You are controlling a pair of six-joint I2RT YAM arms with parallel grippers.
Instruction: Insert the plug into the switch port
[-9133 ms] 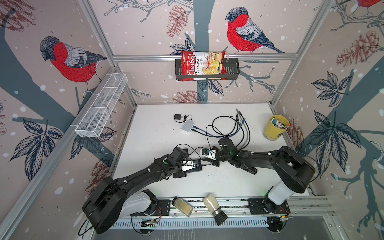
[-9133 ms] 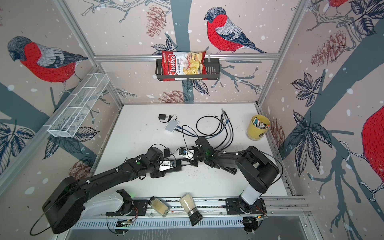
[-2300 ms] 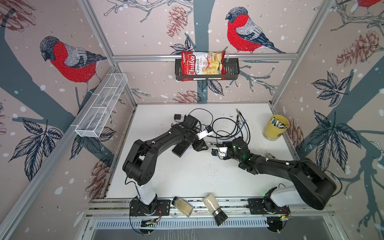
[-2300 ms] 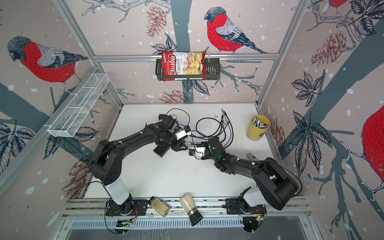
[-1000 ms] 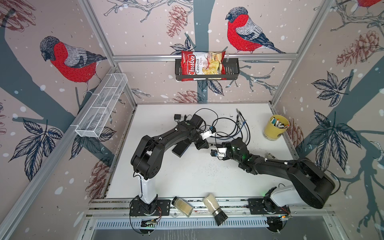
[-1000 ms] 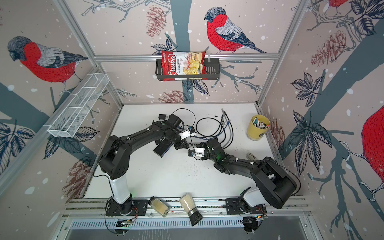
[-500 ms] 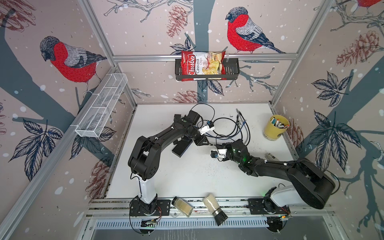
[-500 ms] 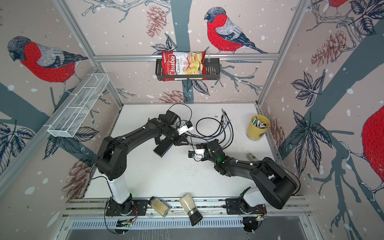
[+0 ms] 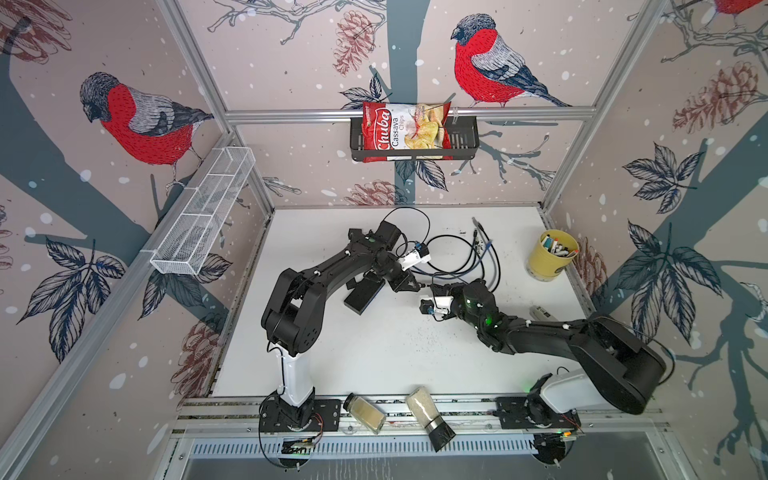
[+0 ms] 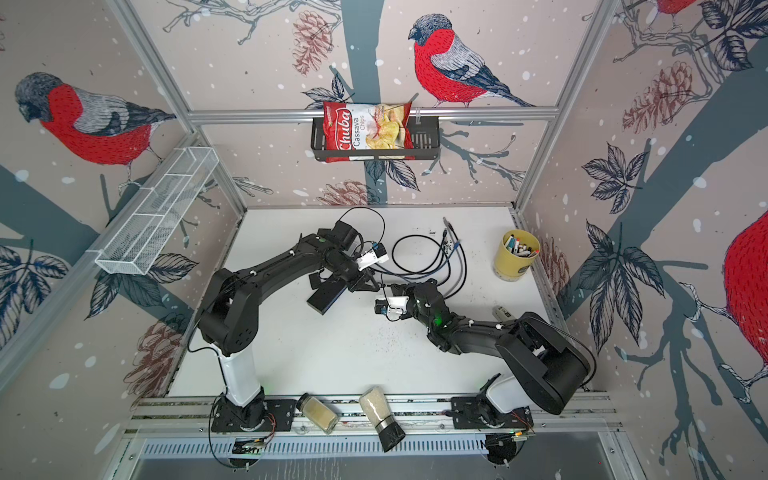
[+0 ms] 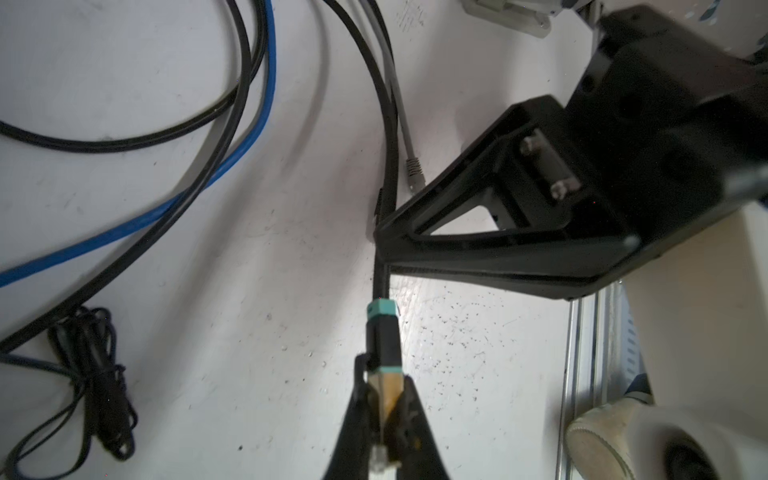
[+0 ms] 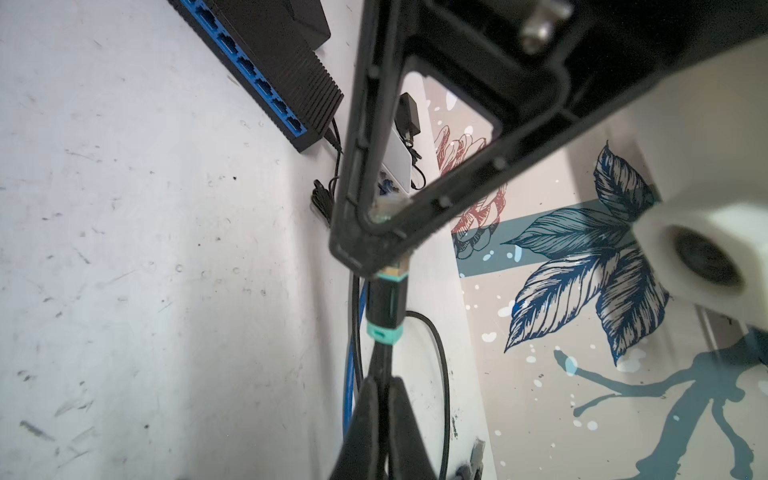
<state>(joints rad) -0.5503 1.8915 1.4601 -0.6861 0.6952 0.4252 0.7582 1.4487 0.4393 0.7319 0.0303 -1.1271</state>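
The plug [image 11: 384, 345] has a black boot with a teal ring and a clear tip. My left gripper [image 11: 384, 415] is shut on that clear tip. In the right wrist view the boot [image 12: 384, 307] sticks out of the left gripper's dark fingers [image 12: 365, 232]. My right gripper [image 12: 384, 399] is shut on the black cable [image 12: 382, 361] just behind the boot. In both top views the two grippers meet tip to tip, left gripper [image 9: 415, 286] and right gripper [image 9: 430, 287], just right of the black switch [image 9: 363, 296] [image 10: 326, 298]. The switch's blue port row [image 12: 266, 83] faces right.
Loose black, blue and grey cables [image 9: 469, 257] coil behind the grippers. A yellow cup of pens [image 9: 550, 255] stands at the right wall, with a small grey part [image 9: 540, 311] in front of it. Two shakers [image 9: 365, 411] [image 9: 428, 415] lie on the front rail.
The left gripper has risen and moved well toward the back, its fingertips coming to the right gripper, and they have settled onto the plug's tip. The right arm has moved too, its gripper rising a little.
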